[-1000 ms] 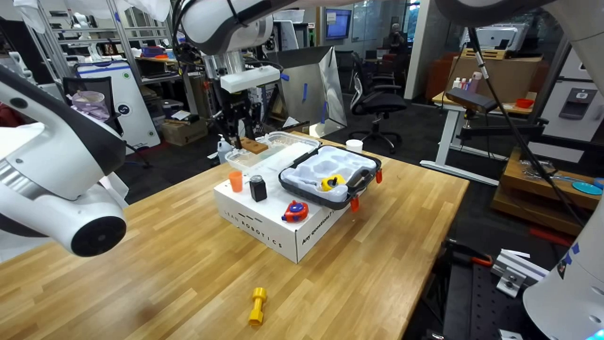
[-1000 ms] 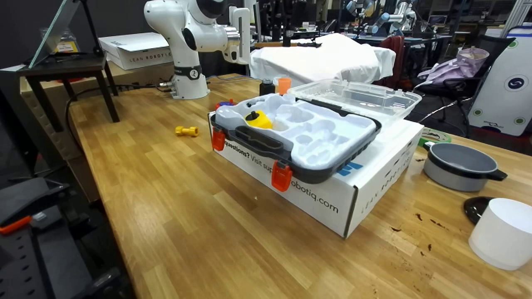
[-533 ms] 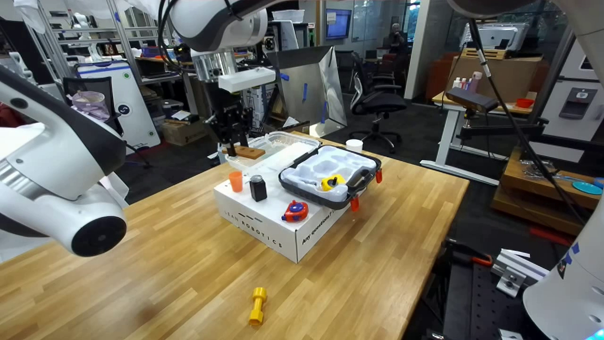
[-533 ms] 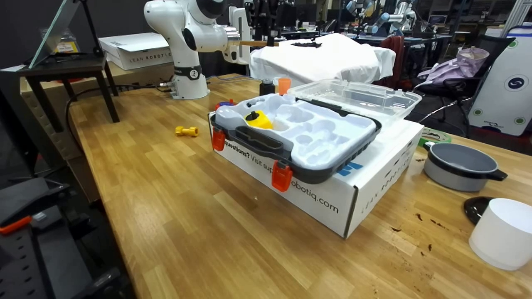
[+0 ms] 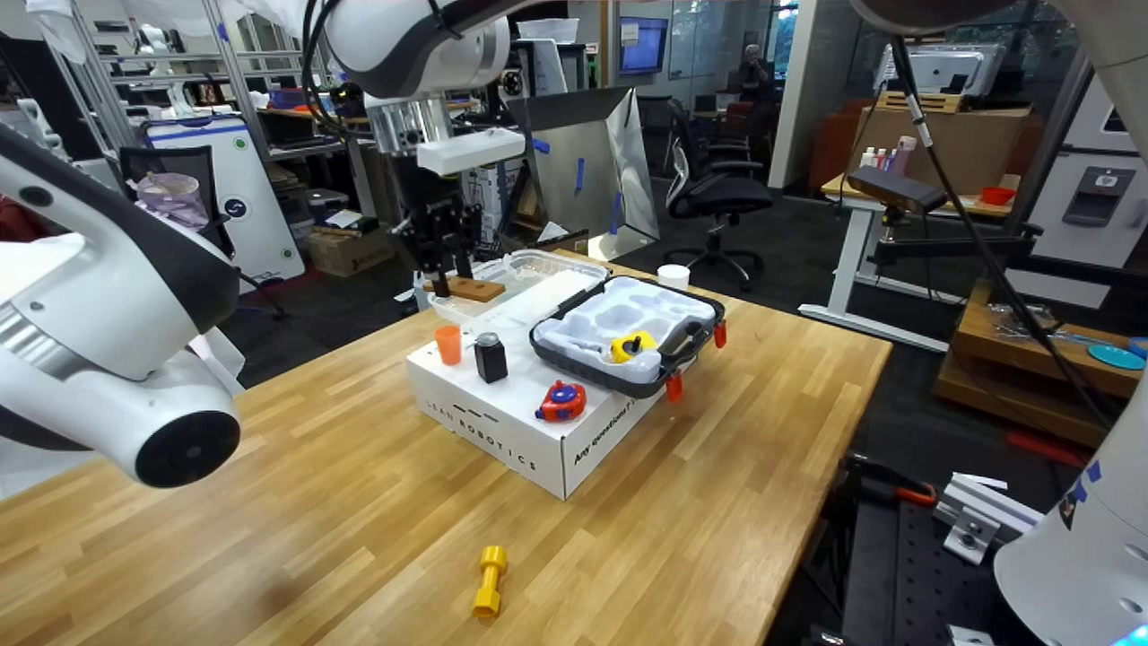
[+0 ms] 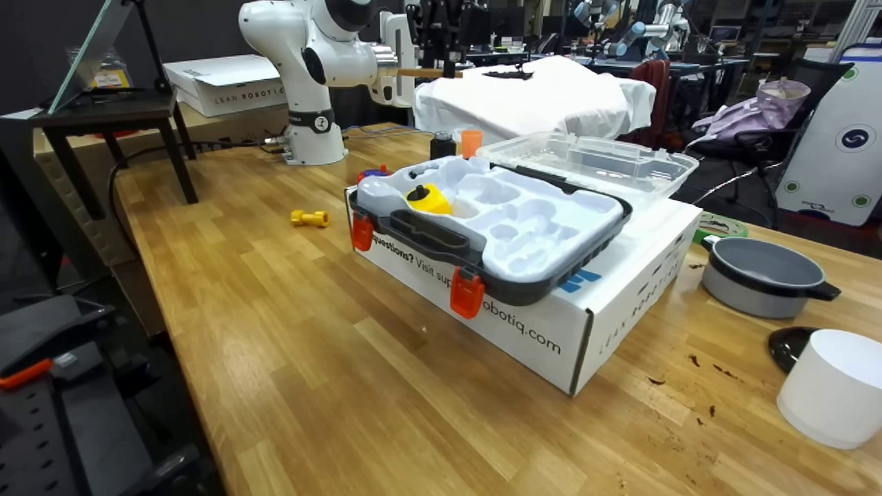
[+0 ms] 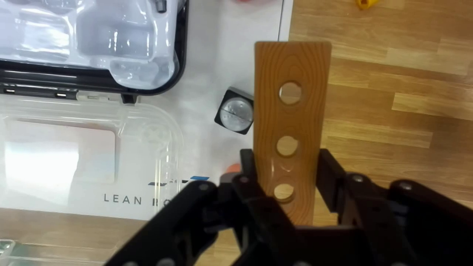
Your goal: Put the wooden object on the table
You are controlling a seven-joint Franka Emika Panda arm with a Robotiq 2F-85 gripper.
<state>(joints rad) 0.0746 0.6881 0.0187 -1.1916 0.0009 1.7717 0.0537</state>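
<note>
The wooden object is a flat tan slab with three round holes. In the wrist view the slab [image 7: 292, 118] lies lengthwise between the two black fingers of my gripper [image 7: 286, 160], which press on its long edges. In an exterior view the gripper [image 5: 452, 280] holds the slab [image 5: 477, 289] level in the air near the orange cup and clear lid. The slab [image 6: 422, 72] also shows edge-on in an exterior view, with the gripper [image 6: 441, 65] partly cut off at the top. The honey-coloured table [image 5: 332, 511] is below; it also shows in an exterior view [image 6: 296, 331].
A white box [image 5: 489, 440] on the table carries an orange cup [image 5: 447, 344], black bottle [image 5: 491, 357], red-blue piece [image 5: 562, 401] and open case [image 5: 619, 309]. A yellow dumbbell-shaped piece [image 5: 489, 581] lies in front. A grey pot [image 6: 765, 275] and white cup [image 6: 834, 389] stand beside the box. Another arm [image 5: 161, 314] overhangs the table.
Over the first half second my gripper moved left with the slab in both exterior views, and the slab turned slightly. In the last half second hardly anything moved.
</note>
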